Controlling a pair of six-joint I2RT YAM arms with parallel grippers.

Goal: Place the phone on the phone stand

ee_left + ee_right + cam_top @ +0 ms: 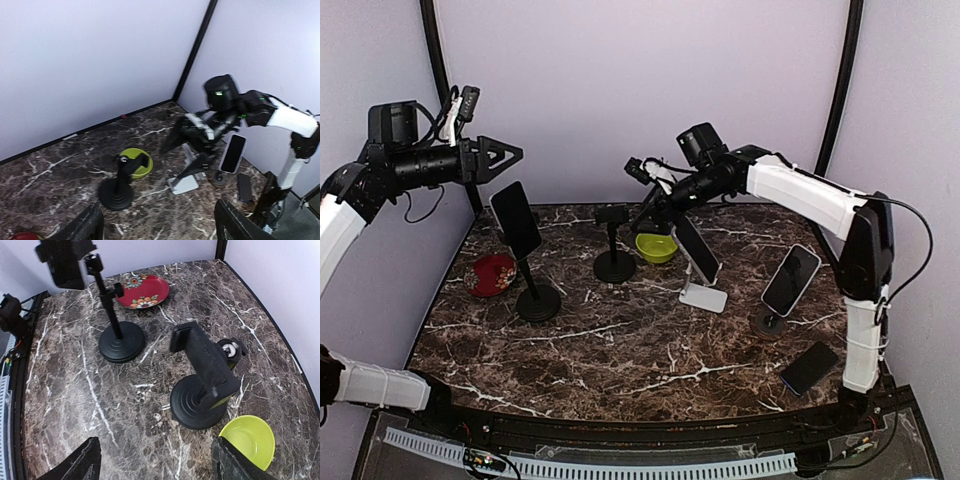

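A dark phone (pixel 809 367) lies flat and loose on the counter (pixel 620 350) at the near right. An empty black phone stand (pixel 614 244), with a round base, short post and clamp head, stands upright at the far middle. Three more phones sit tilted on other stands.

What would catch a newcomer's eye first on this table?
Three phones stand propped on stands: the left phone, the middle phone on its white stand, and the right phone. The empty stand sits at the back centre, and a flat phone lies at the near right corner. The left gripper hangs open high at the left; the right gripper, open too, is close by the middle phone's top.
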